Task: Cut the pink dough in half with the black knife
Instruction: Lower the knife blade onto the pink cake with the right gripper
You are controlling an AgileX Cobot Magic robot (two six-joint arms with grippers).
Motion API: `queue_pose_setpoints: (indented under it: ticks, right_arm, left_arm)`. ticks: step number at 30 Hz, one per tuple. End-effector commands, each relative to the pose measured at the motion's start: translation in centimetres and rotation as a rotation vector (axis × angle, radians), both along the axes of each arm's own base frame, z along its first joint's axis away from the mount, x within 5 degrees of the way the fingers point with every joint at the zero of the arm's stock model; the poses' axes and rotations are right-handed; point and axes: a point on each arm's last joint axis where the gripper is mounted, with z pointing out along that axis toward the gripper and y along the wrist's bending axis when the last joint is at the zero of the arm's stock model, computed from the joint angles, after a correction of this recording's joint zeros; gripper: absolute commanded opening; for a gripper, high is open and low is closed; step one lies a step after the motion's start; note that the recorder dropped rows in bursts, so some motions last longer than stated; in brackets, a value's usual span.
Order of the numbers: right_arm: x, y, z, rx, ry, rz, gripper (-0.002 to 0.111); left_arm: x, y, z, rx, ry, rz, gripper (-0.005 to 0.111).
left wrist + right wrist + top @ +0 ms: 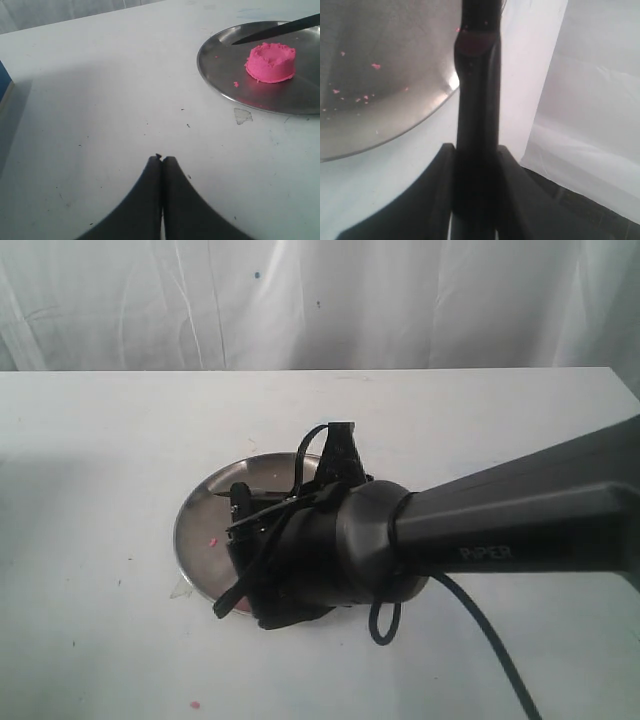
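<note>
The pink dough point(270, 62) is one round lump with a dimpled top, sitting on the steel plate point(220, 65). The black knife's pointed blade point(280, 32) reaches over the plate just beyond the dough, apart from it. My right gripper point(475, 150) is shut on the knife's handle point(476, 95), which stands up between both fingers. In the exterior view the right arm point(480, 530) hangs over the plate point(200, 525) and hides the dough. My left gripper point(162, 159) is shut and empty, low over the bare table well short of the plate.
Pink crumbs point(375, 65) dot the plate, and one lies on the table point(195, 704). A small clear scrap point(242, 116) lies by the plate's rim. A blue object point(4, 80) sits at the table's side. A white curtain point(320, 300) hangs behind, and a black cable point(490, 640) trails from the right arm.
</note>
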Motion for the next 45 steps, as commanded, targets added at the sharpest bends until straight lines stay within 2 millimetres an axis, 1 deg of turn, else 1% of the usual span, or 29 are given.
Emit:
queue_pose_setpoints:
  ticks: [1, 4, 10, 19, 25, 32, 40, 45]
  right_arm:
    - [0.2, 0.1, -0.5, -0.021, -0.010, -0.007, 0.009]
    - [0.2, 0.2, -1.2, -0.033, 0.002, -0.003, 0.009]
    - [0.1, 0.2, -1.8, -0.030, 0.026, -0.012, 0.009]
    - [0.1, 0.1, -1.9, -0.048, 0.027, -0.018, 0.009]
    - [0.0, -0.3, -2.5, -0.109, 0.035, -0.020, 0.009]
    - [-0.2, -0.7, -3.0, -0.130, 0.045, -0.017, 0.009]
    - [-0.3, -0.7, -4.3, -0.180, 0.080, 0.001, 0.009]
    - [-0.2, -0.5, -4.3, -0.191, 0.081, 0.029, 0.009]
  left_arm:
    - [0.0, 0.0, -0.1, -0.005, 0.000, -0.007, 0.000]
    - [0.0, 0.0, -0.1, -0.005, 0.000, -0.007, 0.000]
    - [0.0, 0.0, -0.1, -0.005, 0.000, -0.007, 0.000]
    - [0.0, 0.0, -0.1, -0.005, 0.000, -0.007, 0.000]
    - [0.0, 0.0, -0.1, -0.005, 0.000, -0.007, 0.000]
    - [0.0, 0.0, -0.1, -0.005, 0.000, -0.007, 0.000]
    - [0.0, 0.0, -0.1, -0.005, 0.000, -0.007, 0.000]
    - [0.0, 0.0, -0.1, -0.005, 0.000, -0.007, 0.000]
